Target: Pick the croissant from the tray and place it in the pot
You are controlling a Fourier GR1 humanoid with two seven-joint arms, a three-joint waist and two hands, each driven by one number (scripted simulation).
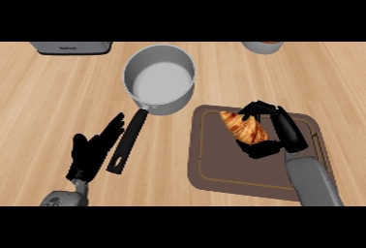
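A golden-brown croissant (pixel 245 128) is over the brown tray (pixel 214 164), at its upper middle. My right hand (pixel 280 131) is curled round the croissant, thumb below it and fingers over its top. Whether the croissant still touches the tray I cannot tell. The grey pot (pixel 159 78) stands up and to the left of the tray, its black handle (pixel 129 141) pointing down towards me. My left hand (pixel 93 151) rests open at the lower left, just left of the pot's handle, fingers straight.
A grey appliance (pixel 71 47) sits at the far left back edge. A grey bowl (pixel 262 46) shows partly at the back right. Bare wooden counter lies between the pot and the tray.
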